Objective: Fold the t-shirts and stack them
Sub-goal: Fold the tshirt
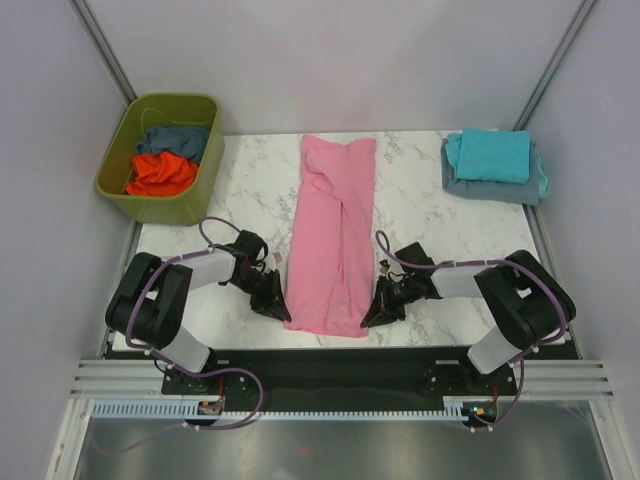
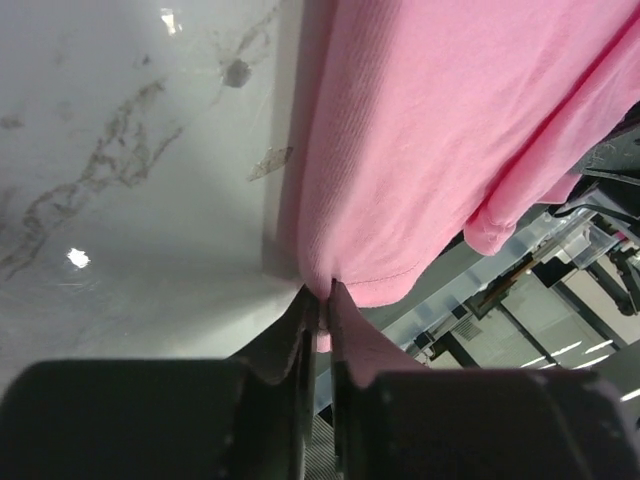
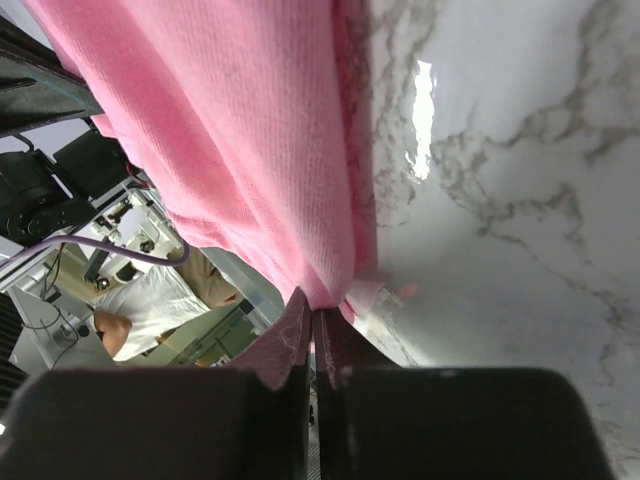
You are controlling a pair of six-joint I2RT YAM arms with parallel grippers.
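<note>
Marbled white table (image 1: pixel 250 195): near its front edge, a light pink cloth t-shirt (image 1: pixel 335 230) is pinched by the left gripper (image 1: pixel 284 314) and the right gripper (image 1: pixel 371 319).

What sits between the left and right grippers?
Only the pink t-shirt. In the top view its near end spans the gap, and the left gripper and right gripper each pinch a lower corner. Both wrist views confirm this.
</note>
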